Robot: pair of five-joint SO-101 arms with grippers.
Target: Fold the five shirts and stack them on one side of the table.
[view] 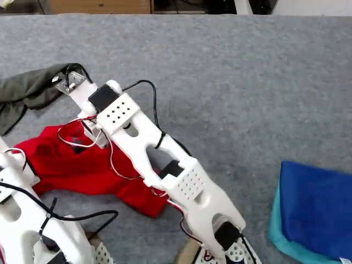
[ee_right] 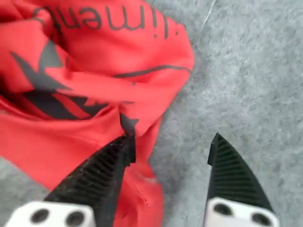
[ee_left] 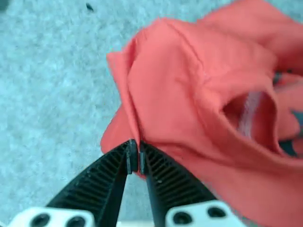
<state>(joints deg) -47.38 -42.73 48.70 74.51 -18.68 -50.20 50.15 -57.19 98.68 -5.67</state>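
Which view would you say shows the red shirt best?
The high view: the red shirt lies crumpled, partly under an arm. The left wrist view shows one pinched fold; the right, its dark print.

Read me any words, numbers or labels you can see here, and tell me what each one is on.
On the red shirt: one line of dark lettering, partly hidden by folds and cut off at the picture's edge; it cannot be read whole.
On the green shirt, blue shirt and teal shirt: no text seen.
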